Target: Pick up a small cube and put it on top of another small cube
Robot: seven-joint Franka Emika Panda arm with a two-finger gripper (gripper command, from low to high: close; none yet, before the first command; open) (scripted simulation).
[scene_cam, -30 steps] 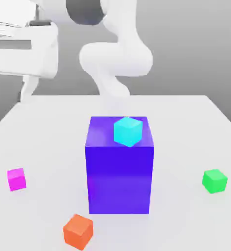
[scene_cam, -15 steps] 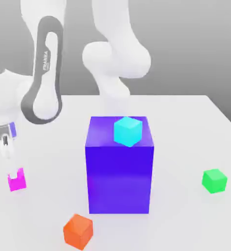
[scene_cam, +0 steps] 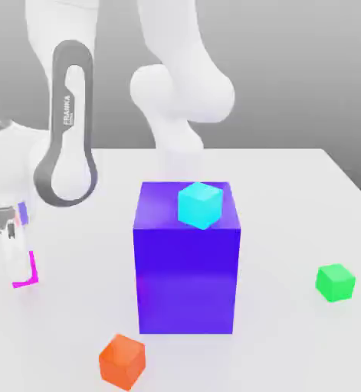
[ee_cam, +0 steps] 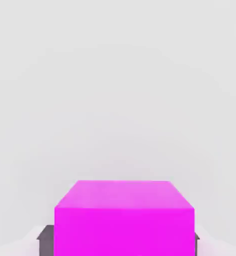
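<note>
Claw (scene_cam: pixel 21 269): just above the tabletop (scene_cam: pixel 290 199) at the exterior view's left, pointing down, narrowed tight onto the magenta cube (scene_cam: pixel 31 269). One pale finger (scene_cam: pixel 13 256) stands in front of the cube and covers most of it; a magenta strip shows beside and beneath that finger. In the hand view the magenta cube (ee_cam: pixel 125 220) sits between dark grey pads (ee_cam: pixel 45 240) pressed against its two sides.

Magenta cube: small, bright, slightly off the tabletop in the claw's grip, well apart from everything else on the surface.

Green cube (scene_cam: pixel 336 282): small, about the same size as the magenta one, resting on the tabletop at the exterior view's right, well apart from the claw, nothing on top of it.

Blue-purple block (scene_cam: pixel 186 268): large, upright, in the middle of the tabletop, between the magenta and green cubes.

Cyan cube (scene_cam: pixel 200 204): small, sitting on the block's top face near its front edge, turned corner-forward.

Orange cube (scene_cam: pixel 123 360): small, on the tabletop in front of the block, toward the exterior view's left.

Arm (scene_cam: pixel 67 122): white with a grey band, reaching down from above to the claw; its base stands behind the block.
</note>
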